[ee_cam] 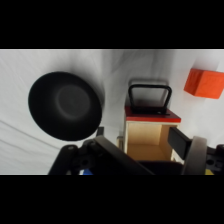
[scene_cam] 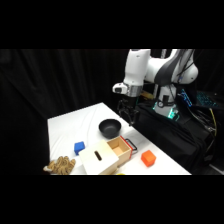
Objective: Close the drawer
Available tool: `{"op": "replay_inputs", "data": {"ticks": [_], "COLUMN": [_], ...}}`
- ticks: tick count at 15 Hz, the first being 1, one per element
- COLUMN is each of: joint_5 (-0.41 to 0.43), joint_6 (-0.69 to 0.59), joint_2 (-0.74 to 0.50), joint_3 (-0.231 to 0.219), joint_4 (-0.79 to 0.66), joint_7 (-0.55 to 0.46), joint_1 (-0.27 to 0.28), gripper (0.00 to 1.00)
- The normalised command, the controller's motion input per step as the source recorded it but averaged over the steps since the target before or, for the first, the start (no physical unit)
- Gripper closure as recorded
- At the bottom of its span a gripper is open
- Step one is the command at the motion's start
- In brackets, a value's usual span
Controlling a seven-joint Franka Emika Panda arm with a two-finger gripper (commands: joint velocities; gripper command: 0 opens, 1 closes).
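White table (scene_cam: pixel 65 125), drawer (scene_cam: pixel 120 148) hanging open beside the black bowl (scene_cam: pixel 110 128); gripper (scene_cam: pixel 128 115) above, holding nothing.

Bowl (scene_cam: pixel 109 128) behind the open drawer (scene_cam: pixel 121 147), block (scene_cam: pixel 148 158) to its right, on the table (scene_cam: pixel 65 125)

one wooden box (scene_cam: pixel 102 159) | one drawer (scene_cam: pixel 121 147), pulled out | one black bowl (scene_cam: pixel 110 128) | one orange block (scene_cam: pixel 148 158) | one blue block (scene_cam: pixel 79 147) | one tan woven-looking object (scene_cam: pixel 61 165) | one white table (scene_cam: pixel 67 125)
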Motion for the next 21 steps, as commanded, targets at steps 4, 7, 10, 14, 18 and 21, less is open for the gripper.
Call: {"op": "replay_inputs", "data": {"ticks": [4,7,10,14,18,21], "joint_5": [-0.229,-0.251,-0.439,-0.518,-0.434,-0.378], "joint_6": [0.44,0.39,0.42,0.29,0.21,0.21], "joint_2": [-0.02,0.12,0.21,0.18,0.13,0.15], "joint_3": [0.092,0.119,0.073,0.010,-0.065,-0.107], "joint_4": [-0.23,-0.06,0.00,0.00,0.01,0.06], "joint_7": [0.27,0.28,0.39,0.42,0.35,0.30], "joint_1": [-0.069,-0.106,-0.130,-0.123,-0.057,-0.029], "gripper": [0.00,0.00,0.00,0.00,0.00,0.00]}}
